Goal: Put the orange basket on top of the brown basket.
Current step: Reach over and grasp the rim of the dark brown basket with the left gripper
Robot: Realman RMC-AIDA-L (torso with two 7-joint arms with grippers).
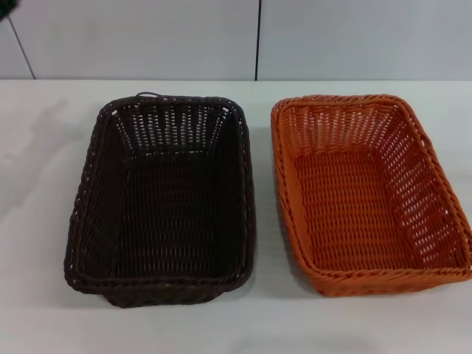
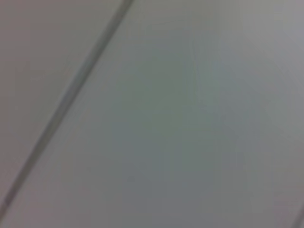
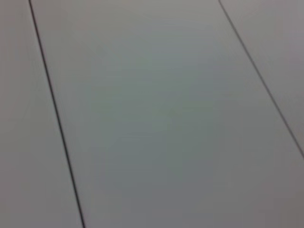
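Note:
The brown basket (image 1: 158,199) stands on the white table at the left of the head view, empty, its long side running away from me. The orange basket (image 1: 369,195) stands to its right, also empty, with a narrow gap of table between the two. Neither gripper shows in the head view. Both wrist views show only a plain grey panelled surface with dark seams, with no basket and no fingers in them.
The white table (image 1: 44,295) stretches around both baskets, with bare strips at the front and far left. A grey panelled wall (image 1: 332,37) with a dark vertical seam stands behind the table's far edge.

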